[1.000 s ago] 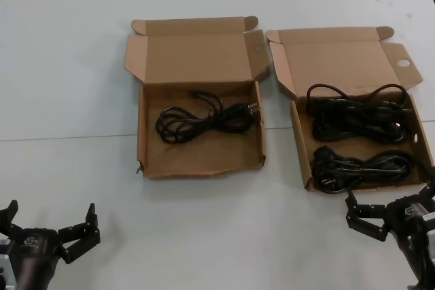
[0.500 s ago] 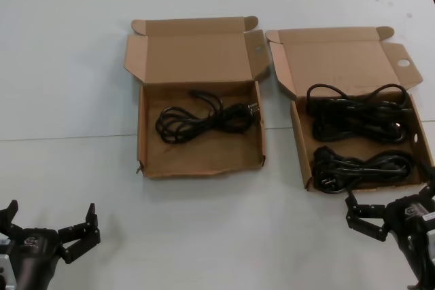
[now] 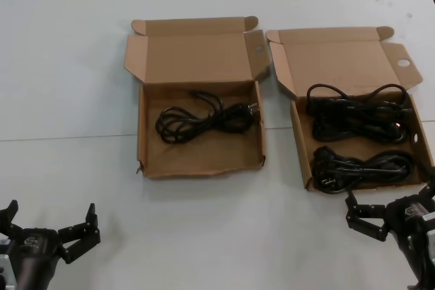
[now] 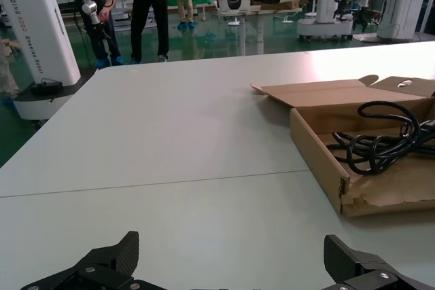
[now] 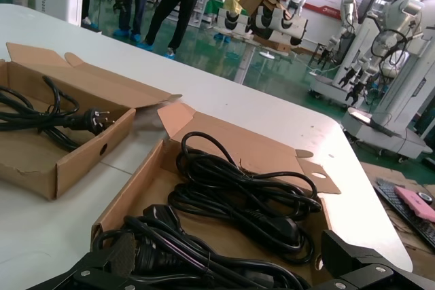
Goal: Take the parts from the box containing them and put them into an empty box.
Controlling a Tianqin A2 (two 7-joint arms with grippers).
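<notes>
While its fingers are spread and empty, the right gripper [image 3: 394, 216] hovers just in front of the source box [image 3: 303, 147], which holds two coiled cables [image 3: 359, 119]. Left gripper [image 3: 49, 230], likewise spread and empty, waits low over the white table [image 3: 68, 66]. Torn-front box [image 3: 200, 168], left of the source box, holds one cable [image 3: 204, 119].

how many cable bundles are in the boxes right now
3. One cable bundle lies in the left box. Two are in the right box: a far bundle and a near bundle, just ahead of the right gripper. None looks hidden.
</notes>
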